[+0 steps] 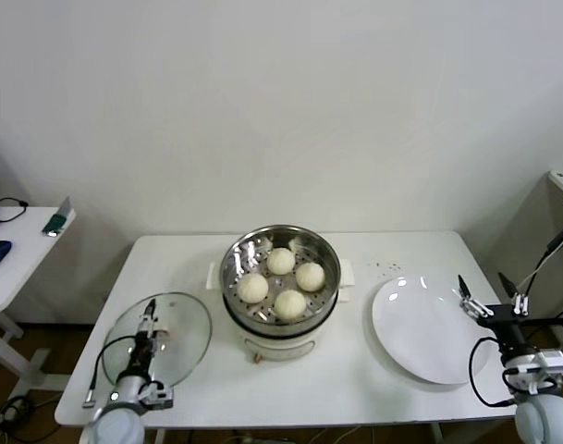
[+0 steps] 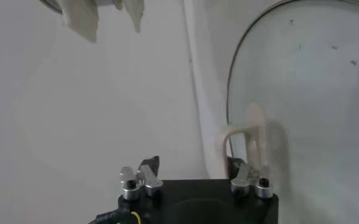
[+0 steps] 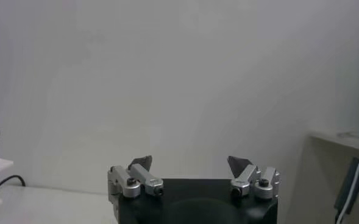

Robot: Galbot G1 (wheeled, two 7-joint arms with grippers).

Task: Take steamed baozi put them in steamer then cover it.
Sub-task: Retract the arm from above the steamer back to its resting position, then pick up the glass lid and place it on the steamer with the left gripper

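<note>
So the left gripper [image 2: 194,173] is down over the cover [image 1: 161,338], jaws spread with the white handle [image 2: 243,143] by one of them, not clamped on it. The handle's arch runs roughly across the gap. The cover lies flat on the tabletop [image 1: 355,370] just left of the steamer [image 1: 281,282], all four baozi [image 1: 281,280] inside. Left arm's way nearer. The right gripper [image 1: 489,296] waits with jaws apart by the plate [image 1: 420,333].
</note>
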